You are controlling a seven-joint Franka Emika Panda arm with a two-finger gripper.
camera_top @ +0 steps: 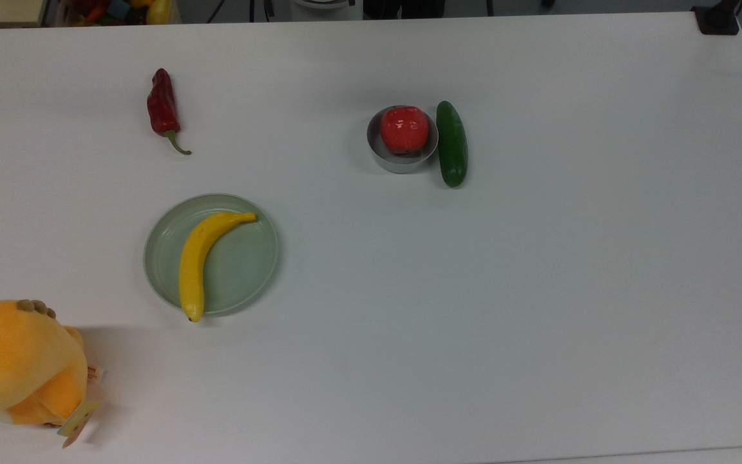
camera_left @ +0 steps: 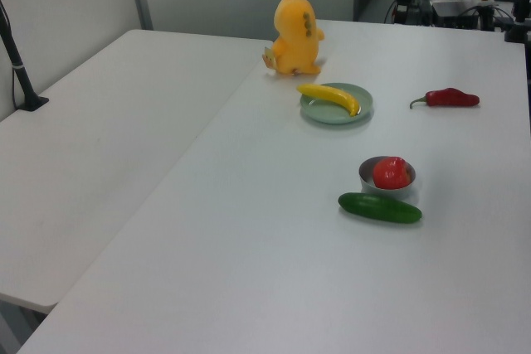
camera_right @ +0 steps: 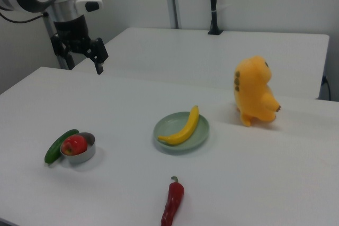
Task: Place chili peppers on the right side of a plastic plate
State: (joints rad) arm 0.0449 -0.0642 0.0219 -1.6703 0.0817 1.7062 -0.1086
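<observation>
The dark red, wrinkled chili pepper (camera_top: 163, 105) (camera_left: 452, 98) (camera_right: 172, 200) lies on the white table, its green stem pointing toward the plate. The pale green plastic plate (camera_top: 245, 264) (camera_left: 329, 113) (camera_right: 200, 132) sits a little below it in the top view and holds a yellow banana (camera_top: 198, 254) (camera_left: 330, 96) (camera_right: 184, 128). In the right view my gripper (camera_right: 82, 61) hangs open and empty above the table's far left, well away from both the chili and the plate.
A small grey metal bowl (camera_top: 379, 153) (camera_right: 85, 154) holding a red apple (camera_top: 404, 129) stands mid-table with a green cucumber (camera_top: 452, 143) (camera_left: 379, 207) touching it. An orange plush toy (camera_top: 17, 361) (camera_left: 294, 35) (camera_right: 254, 91) stands beyond the plate. A second table adjoins.
</observation>
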